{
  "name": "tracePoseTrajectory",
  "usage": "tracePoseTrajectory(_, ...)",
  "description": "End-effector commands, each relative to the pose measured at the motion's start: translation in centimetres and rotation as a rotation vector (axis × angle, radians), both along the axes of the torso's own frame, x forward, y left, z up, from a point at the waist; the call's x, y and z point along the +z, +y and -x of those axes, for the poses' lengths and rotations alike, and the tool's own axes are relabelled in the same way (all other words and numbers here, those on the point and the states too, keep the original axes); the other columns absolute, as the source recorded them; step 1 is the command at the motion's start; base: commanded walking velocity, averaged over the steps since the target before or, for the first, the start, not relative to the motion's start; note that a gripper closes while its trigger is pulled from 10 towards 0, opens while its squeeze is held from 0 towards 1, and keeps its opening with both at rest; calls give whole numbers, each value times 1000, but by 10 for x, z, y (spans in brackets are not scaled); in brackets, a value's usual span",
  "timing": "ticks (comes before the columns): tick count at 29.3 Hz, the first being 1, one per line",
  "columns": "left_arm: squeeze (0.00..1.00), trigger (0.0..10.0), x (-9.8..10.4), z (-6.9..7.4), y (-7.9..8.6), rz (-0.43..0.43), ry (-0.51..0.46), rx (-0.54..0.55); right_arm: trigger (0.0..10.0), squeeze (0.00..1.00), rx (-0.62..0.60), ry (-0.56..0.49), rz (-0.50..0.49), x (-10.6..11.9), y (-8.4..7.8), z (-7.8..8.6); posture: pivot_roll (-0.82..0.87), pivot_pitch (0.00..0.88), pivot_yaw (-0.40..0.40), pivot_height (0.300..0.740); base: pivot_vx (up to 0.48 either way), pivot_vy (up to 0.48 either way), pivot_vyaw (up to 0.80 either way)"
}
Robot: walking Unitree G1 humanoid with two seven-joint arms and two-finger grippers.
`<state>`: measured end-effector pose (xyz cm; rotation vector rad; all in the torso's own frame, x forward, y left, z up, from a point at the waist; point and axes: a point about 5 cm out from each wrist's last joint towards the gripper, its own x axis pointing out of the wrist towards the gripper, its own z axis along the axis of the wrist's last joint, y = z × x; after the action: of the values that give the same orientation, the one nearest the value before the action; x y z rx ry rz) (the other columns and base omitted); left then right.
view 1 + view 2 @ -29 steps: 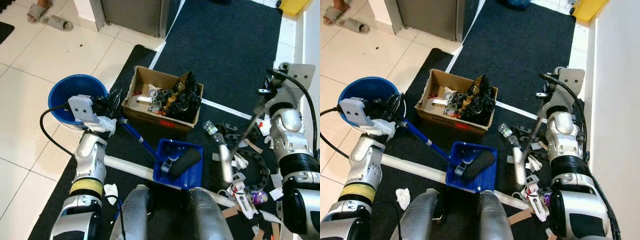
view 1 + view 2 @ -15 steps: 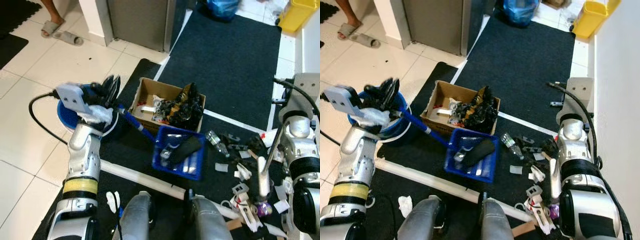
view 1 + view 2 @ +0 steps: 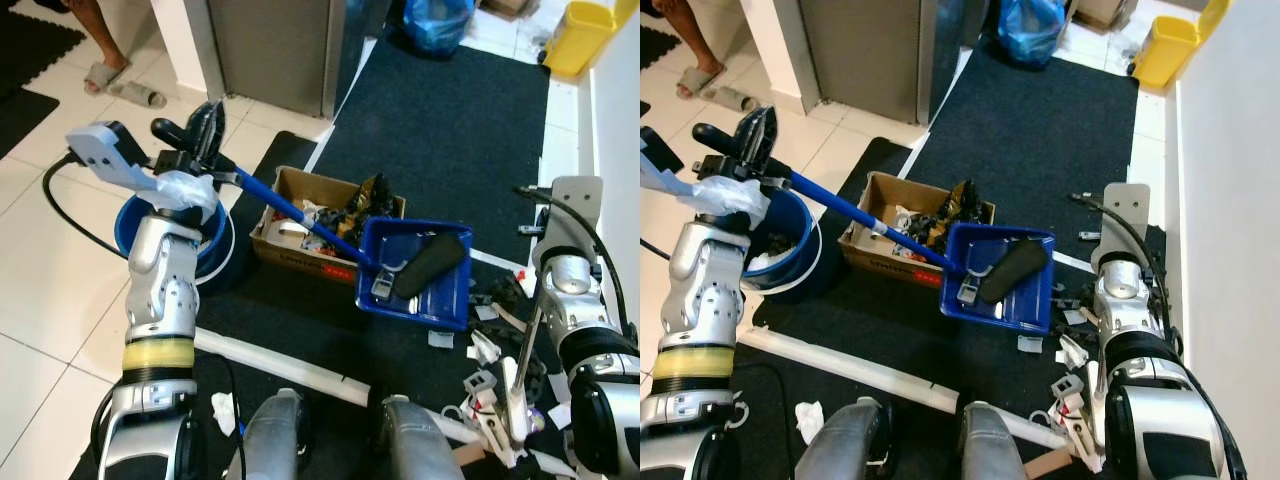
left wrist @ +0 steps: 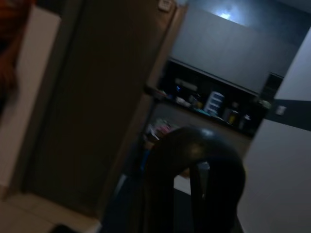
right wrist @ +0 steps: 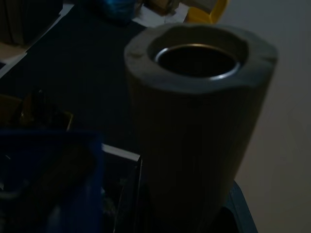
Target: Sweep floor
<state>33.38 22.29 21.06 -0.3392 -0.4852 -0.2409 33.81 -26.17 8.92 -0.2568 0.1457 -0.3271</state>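
- The left pincer (image 3: 195, 140) is raised high over the far-left part of the scene, its black fingers closed round the top end of the dustpan's blue handle (image 3: 290, 212). Gripping at the far end of the handle lets the pan be swung out well ahead of the arm.
- The blue dustpan (image 3: 415, 272) hangs in the air, tilted, just beyond the right end of the cardboard box (image 3: 285, 232). It carries a dark oblong object and a few pale scraps; holding it roughly level probably keeps the load from sliding out.
- The box, on the dark mat (image 3: 450, 120), is already piled with black and mixed rubbish, so it looks like the place for emptying; a blue bucket (image 3: 215, 245) stands at the mat's left edge on the tiles, below the left arm.
- The right pincer is hidden behind the wrist in the head views, so I cannot tell how its fingers stand; a grey tube (image 5: 194, 121), likely the broom handle (image 3: 527, 340), rises right before its camera.
- Unswept litter (image 3: 485, 350) lies along the mat's near-right side, beside the broom, so the sweeping seems only part done.
- A person's sandalled foot (image 3: 105, 72) shows at the far-left corner.
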Motion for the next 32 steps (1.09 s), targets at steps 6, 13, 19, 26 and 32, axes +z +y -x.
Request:
tracePoseTrajectory(6,0,10000,43,-15,32,34,-133,133,10000,0,1,0,33,-8,-7,12,111,146,-61,740,0,0,0)
tracePoseTrajectory(13,0,10000,54,-27,39,46,-143,175,10000,0,4,2,44,-15,-11,21,74,179,-63,740,0,0,0)
tracePoseTrajectory(19,0,10000,54,-37,40,-4,-120,196,10000,0,22,2,54,-21,-11,30,43,216,-75,740,0,0,0)
tracePoseTrajectory(26,0,10000,58,-43,47,-104,-87,271,10000,0,44,-12,55,-24,-11,38,1,268,-81,740,0,0,0)
tracePoseTrajectory(32,0,10000,81,-46,56,-162,-112,346,10000,0,58,-26,63,-26,-11,48,-17,283,-80,740,0,0,0)
